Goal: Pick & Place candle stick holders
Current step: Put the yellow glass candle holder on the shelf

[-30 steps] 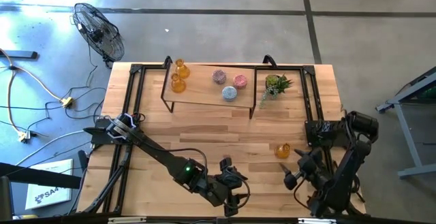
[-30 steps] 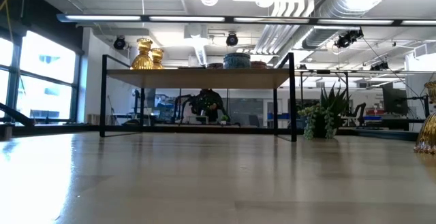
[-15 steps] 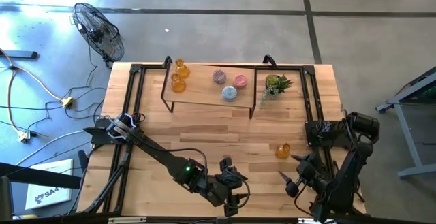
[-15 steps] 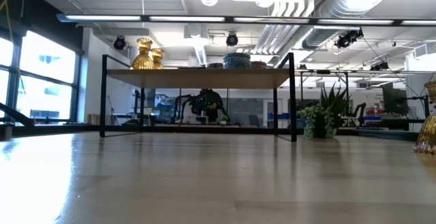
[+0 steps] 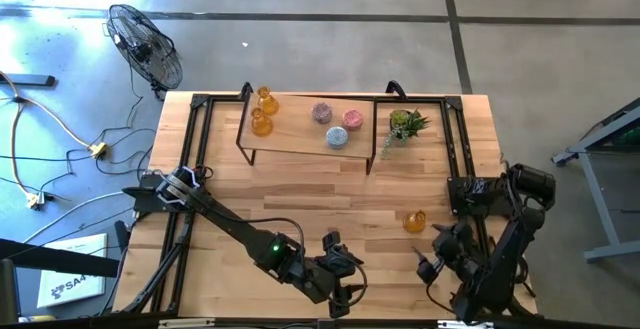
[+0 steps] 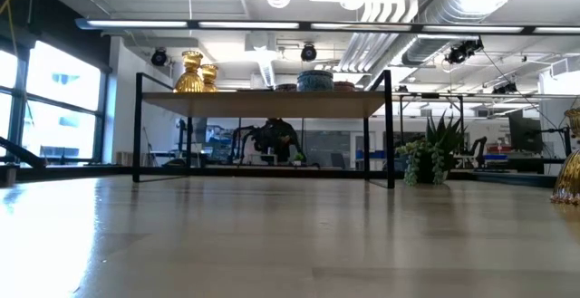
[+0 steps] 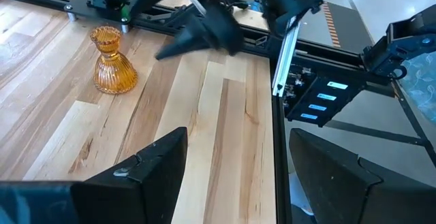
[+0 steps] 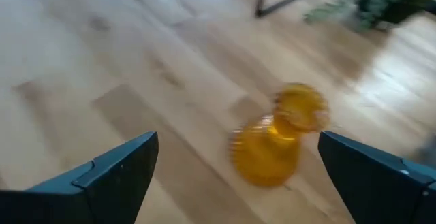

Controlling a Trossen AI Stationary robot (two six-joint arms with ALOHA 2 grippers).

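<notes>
While right tool (image 5: 428, 261) gapes, amber holder (image 5: 415, 221) near; plant (image 5: 405, 124) beyond.

A light wooden counter (image 5: 300, 204) stands on a grey concrete floor (image 5: 330, 39). A black fan (image 5: 147, 46) sits on the floor beside the counter, near loose cables (image 5: 60, 134). Level across the counter, the room shows large windows (image 6: 41, 108), white ceiling ducts (image 6: 399, 17), a long light strip (image 6: 217, 26) and distant desks (image 6: 507, 167).
</notes>
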